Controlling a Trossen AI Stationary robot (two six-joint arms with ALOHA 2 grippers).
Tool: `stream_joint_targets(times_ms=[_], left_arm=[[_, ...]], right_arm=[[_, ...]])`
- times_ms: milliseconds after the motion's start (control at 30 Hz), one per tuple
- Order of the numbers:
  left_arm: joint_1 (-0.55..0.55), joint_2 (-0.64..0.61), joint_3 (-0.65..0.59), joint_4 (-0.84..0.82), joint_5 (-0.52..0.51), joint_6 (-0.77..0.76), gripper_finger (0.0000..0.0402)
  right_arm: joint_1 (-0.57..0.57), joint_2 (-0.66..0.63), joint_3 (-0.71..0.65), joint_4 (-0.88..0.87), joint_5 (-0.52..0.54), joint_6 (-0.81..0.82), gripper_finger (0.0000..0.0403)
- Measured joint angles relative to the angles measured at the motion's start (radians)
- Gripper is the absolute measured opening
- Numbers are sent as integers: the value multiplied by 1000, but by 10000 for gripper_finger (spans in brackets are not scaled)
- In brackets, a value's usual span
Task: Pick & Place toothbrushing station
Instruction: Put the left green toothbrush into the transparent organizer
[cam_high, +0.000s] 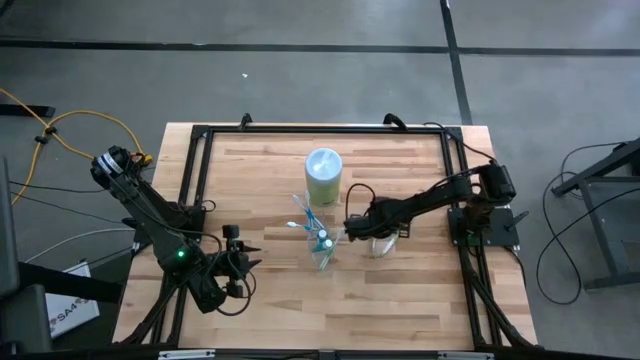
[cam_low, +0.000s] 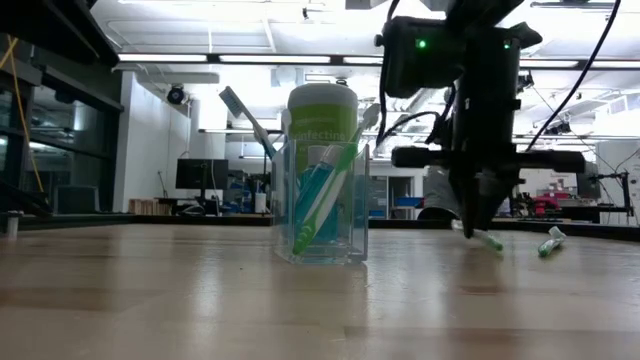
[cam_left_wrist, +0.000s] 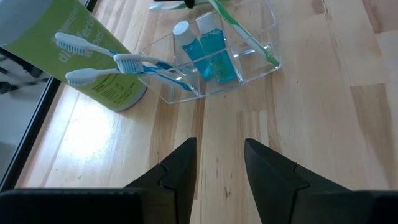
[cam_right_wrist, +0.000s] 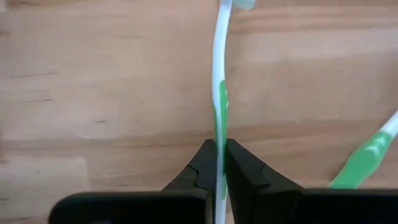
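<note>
A clear tumbler (cam_high: 323, 248) stands mid-table and also shows in the low view (cam_low: 320, 215). It holds blue-and-white toothbrushes (cam_left_wrist: 112, 62), one green-and-white toothbrush (cam_left_wrist: 245, 34) and two small blue bottles. My right gripper (cam_high: 356, 222) is just right of the tumbler, pointing down, shut on a green-and-white toothbrush (cam_right_wrist: 219, 74) at table level. A second green-and-white toothbrush (cam_right_wrist: 364, 158) lies on the table beside it. My left gripper (cam_left_wrist: 219, 168) is open and empty, near the table's near-left, facing the tumbler. My right gripper pinches the toothbrush's handle (cam_right_wrist: 219, 134), at its green part, between its two fingers. The fingers come from above, pointing down (cam_low: 478, 215). The brush runs on past the fingertips, and its far end (cam_low: 492, 241) is down on the table.
A green-and-white canister (cam_high: 323, 175) stands on the table just beyond the tumbler. A black frame (cam_high: 200, 135) runs round the table top. Bare wood lies between my left gripper and the tumbler.
</note>
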Motion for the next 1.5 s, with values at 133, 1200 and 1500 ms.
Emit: stream_joint_targets(times_ms=[133,1200,1500], left_arm=[[0,0,0,-2,1,0,128],[206,0,-1,394,184,520,128],[349,0,-1,685,498,705,128]], right_arm=[[2,-16,1,7,14,-52,7],[349,-332,5,29,566,-423,5],[496,-357,5,370,704,-896,5]])
